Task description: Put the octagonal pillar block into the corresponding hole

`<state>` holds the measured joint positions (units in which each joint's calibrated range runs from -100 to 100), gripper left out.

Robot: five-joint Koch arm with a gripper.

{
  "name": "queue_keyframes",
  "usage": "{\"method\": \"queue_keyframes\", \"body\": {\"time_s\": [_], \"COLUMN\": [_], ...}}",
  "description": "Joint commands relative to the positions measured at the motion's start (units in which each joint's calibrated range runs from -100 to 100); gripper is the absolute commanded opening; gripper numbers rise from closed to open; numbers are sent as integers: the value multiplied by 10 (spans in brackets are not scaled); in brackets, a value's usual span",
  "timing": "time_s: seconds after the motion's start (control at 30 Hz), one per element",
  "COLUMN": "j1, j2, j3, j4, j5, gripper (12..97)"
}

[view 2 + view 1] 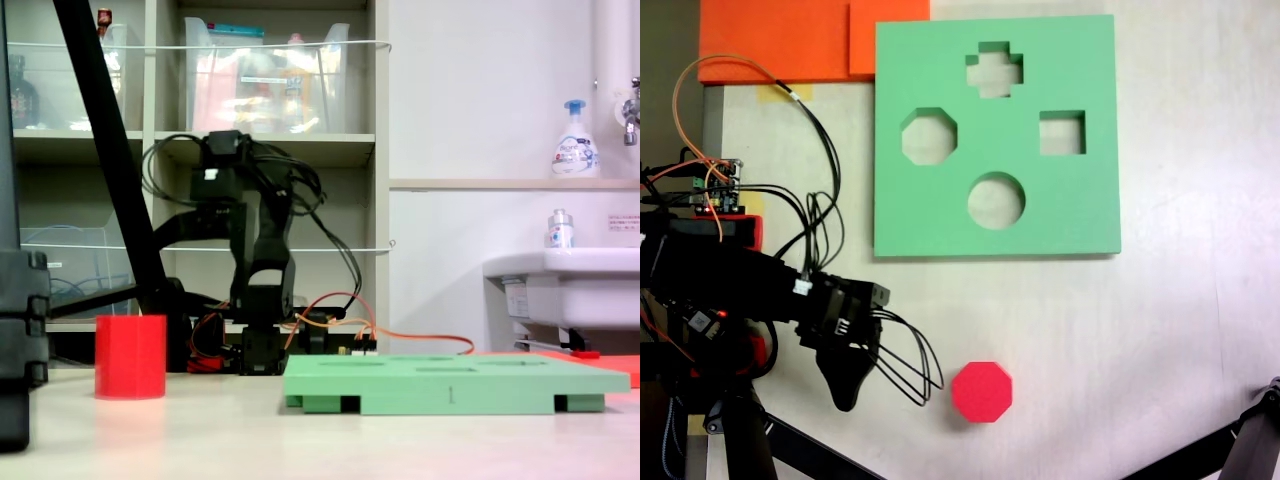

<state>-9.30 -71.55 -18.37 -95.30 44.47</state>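
The octagonal pillar block (981, 391) is bright red and stands upright on the pale table, near the front edge in a fixed view. It is also a red pillar at the left (130, 357). The eight-sided hole (929, 137) is cut in the left part of the green foam board (1080, 60), with nothing in it. My gripper (845, 395) is a single black tip left of the block, a clear gap apart, holding nothing. Its jaws cannot be told apart. The black arm (250, 250) rises behind the board (455, 383).
The board also has a cross cut-out (994, 70), a square one (1062, 133) and a round one (996, 200). Orange foam sheets (780, 40) lie at the back left. Loose cables (905, 365) loop between gripper and block. A tripod leg (1250, 440) crosses the front right corner.
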Motion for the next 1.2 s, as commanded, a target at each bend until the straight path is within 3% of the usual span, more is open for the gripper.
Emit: {"method": "queue_keyframes", "body": {"time_s": [0.0, 0.47, 0.6, 1.17], "j1": [-9, -46, -59, -42], "j2": [48, 313, 411, 541], "j3": [64, 254, 344, 477], "j4": [-15, 29, 32, 60], "j5": [-13, -64, -79, -92], "gripper": [875, 848, 770, 771]}}
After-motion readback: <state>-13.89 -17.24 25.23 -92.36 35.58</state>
